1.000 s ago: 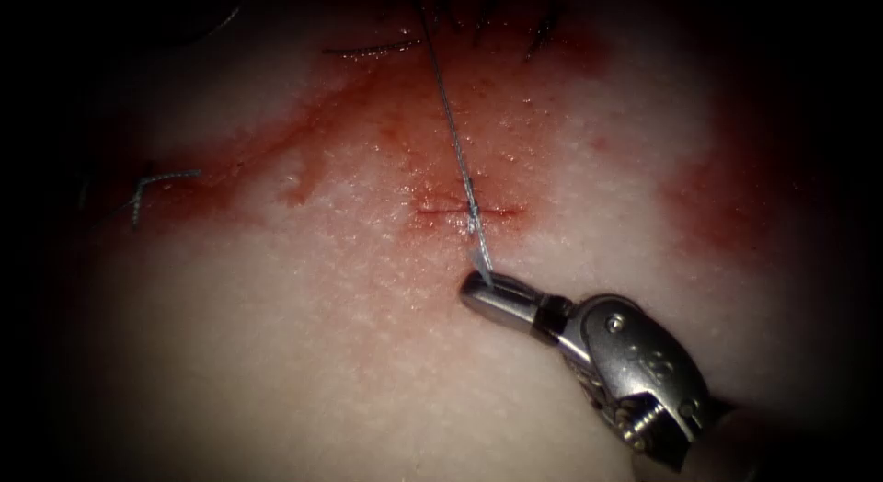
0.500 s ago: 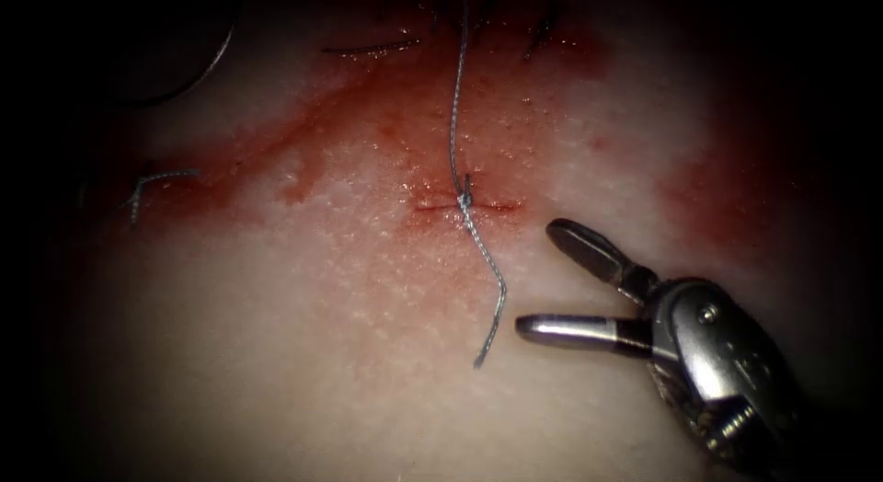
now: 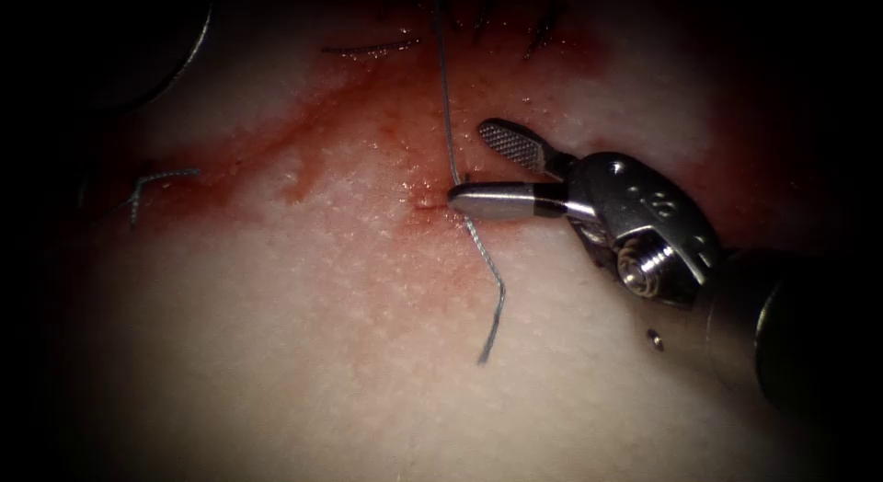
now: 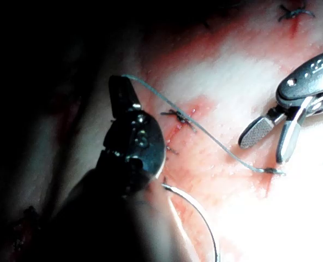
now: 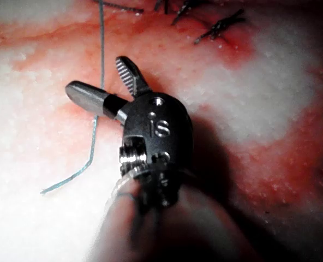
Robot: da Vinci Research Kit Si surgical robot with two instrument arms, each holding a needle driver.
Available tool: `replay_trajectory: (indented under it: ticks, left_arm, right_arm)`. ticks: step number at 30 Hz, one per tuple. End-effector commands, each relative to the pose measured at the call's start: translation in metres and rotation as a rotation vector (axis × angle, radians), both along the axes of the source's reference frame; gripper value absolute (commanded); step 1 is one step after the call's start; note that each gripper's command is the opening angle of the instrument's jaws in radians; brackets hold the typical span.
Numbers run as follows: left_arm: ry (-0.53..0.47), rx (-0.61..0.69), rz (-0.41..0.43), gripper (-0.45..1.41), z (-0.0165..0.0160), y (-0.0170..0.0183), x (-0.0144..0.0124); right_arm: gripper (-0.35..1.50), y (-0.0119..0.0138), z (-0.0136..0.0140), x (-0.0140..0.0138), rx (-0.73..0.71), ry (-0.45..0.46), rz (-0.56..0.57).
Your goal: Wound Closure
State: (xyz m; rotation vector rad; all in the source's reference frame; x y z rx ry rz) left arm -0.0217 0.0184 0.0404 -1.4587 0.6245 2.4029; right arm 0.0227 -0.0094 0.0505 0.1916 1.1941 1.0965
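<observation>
Right tool (image 3: 469,165) gapes astride the thread (image 3: 487,289), seemingly empty.

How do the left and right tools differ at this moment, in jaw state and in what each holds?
The right tool has its jaws open and holds nothing, beside the knot at the cut; the left tool is shut on the thread, farther from the cut. Both are needle drivers over the tissue.

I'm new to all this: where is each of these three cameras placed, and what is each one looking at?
Endoscope: above and in front of the cut, showing the right tool, open, beside the thread.
Left wrist: along the left arm's shaft, at the left tool holding thread; the needle lies nearby.
Right wrist: along the right shaft, at its open tool.
All three share the thread and tissue.
</observation>
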Motion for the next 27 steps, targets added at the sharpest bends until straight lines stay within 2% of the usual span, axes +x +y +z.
replay_trajectory:
  ticks: [1, 16, 18, 27]
  left_arm:
    - [-0.005, -0.002, 0.002, -0.45, 0.0003, 0.0002, -0.0006]
    - [-0.038, -0.008, 0.02, -0.45, -0.0013, -0.0005, -0.0012]
    - [-0.038, -0.008, 0.019, -0.45, -0.0016, -0.0007, -0.0013]
    - [-0.04, -0.008, 0.019, -0.45, -0.0021, -0.001, -0.0016]
  right_arm:
    - [1.35, 0.0003, 0.001, 0.0014, 0.005, 0.0, 0.002]
    - [1.3, 0.0017, 0.0031, 0.0045, -0.022, -0.049, -0.017]
    - [1.35, 0.0021, 0.0035, 0.0048, -0.028, -0.054, -0.016]
    - [1.36, 0.0026, 0.0047, 0.0064, -0.041, -0.053, -0.018]
